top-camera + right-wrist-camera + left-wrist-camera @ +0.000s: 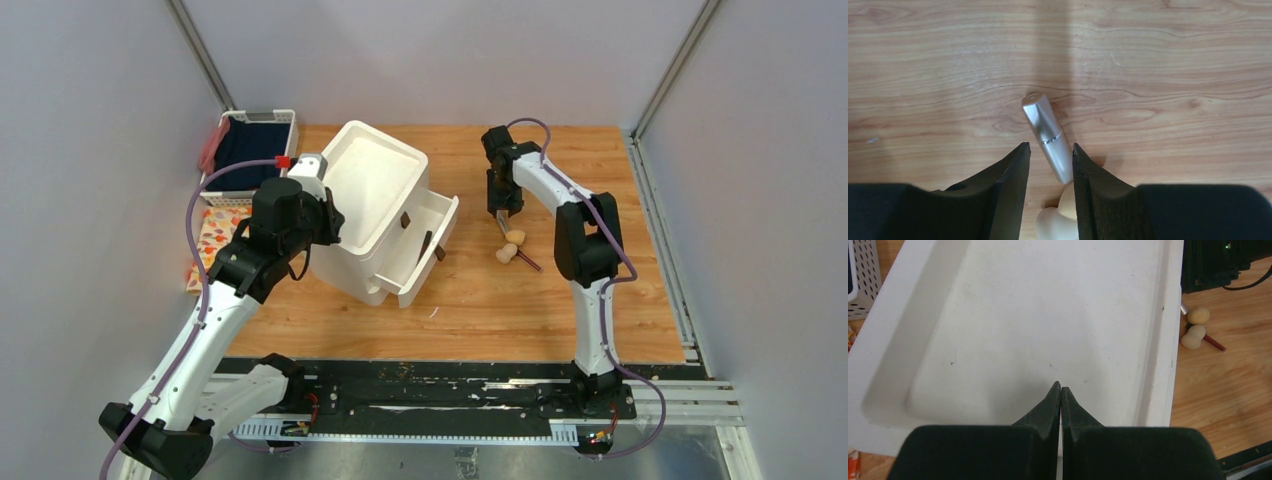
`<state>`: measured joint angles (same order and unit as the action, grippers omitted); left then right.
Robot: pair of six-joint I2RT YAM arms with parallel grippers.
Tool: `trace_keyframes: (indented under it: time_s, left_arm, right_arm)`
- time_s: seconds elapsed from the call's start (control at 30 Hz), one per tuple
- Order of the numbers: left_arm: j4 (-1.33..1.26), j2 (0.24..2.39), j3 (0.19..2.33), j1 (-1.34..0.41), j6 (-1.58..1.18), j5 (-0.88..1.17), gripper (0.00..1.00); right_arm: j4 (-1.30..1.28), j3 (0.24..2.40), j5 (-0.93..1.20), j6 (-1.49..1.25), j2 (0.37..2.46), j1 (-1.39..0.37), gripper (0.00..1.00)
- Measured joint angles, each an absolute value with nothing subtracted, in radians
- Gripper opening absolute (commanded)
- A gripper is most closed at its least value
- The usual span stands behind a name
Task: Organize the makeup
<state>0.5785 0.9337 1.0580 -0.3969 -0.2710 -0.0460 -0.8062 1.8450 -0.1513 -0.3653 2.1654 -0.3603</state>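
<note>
Right fingers (1013, 180) stand apart, straddling the lower end of a silver tube (1048, 137) that lies slantwise on the table (1148, 60). One finger is close against its side and the other shows a gap, so nothing is clamped. A beige sponge (1063, 220) sits at the tube's end, with a reddish stick (528, 262) beside it. The tube looks light, stiff and slick, likely to roll or squirt out if pinched at its tip; mid-body, near the seam ring, seems the safest hold. The sponge would probably squash. Left fingers (1050, 405) are pressed together, empty, over the white box (1023, 315), whose drawer (425, 245) stands open.
</note>
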Motion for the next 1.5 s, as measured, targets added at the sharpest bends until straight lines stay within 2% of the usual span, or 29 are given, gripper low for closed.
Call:
trace_keyframes:
  time_s: [0.2, 0.4, 0.57, 0.67, 0.83, 1.27, 1.5]
  left_arm:
    - [0.579, 0.934, 1.058, -0.397, -0.269, -0.050, 0.00]
    - [0.579, 0.937, 1.058, -0.397, -0.269, -0.049, 0.00]
    - [0.579, 0.938, 1.058, -0.397, -0.269, -0.049, 0.00]
    - [0.579, 0.937, 1.058, -0.397, -0.269, -0.049, 0.00]
    - [0.579, 0.937, 1.058, -0.397, -0.269, -0.049, 0.00]
    - [0.579, 0.937, 1.052, -0.397, -0.269, -0.049, 0.00]
    - [0.579, 0.938, 1.052, -0.397, -0.269, -0.049, 0.00]
  right_arm:
    - [-0.823, 1.851, -0.125, -0.358, 2.210, -0.348, 0.38]
    - [-0.830, 1.862, -0.102, -0.350, 2.223, -0.347, 0.27]
    - [-0.831, 1.863, -0.076, -0.348, 2.230, -0.346, 0.22]
    - [-0.831, 1.863, -0.068, -0.349, 2.230, -0.346, 0.11]
    - [-0.831, 1.863, -0.067, -0.350, 2.230, -0.346, 0.00]
    - [-0.821, 1.844, -0.017, -0.359, 2.217, -0.346, 0.00]
    - [-0.804, 1.768, 0.008, -0.379, 2.095, -0.346, 0.00]
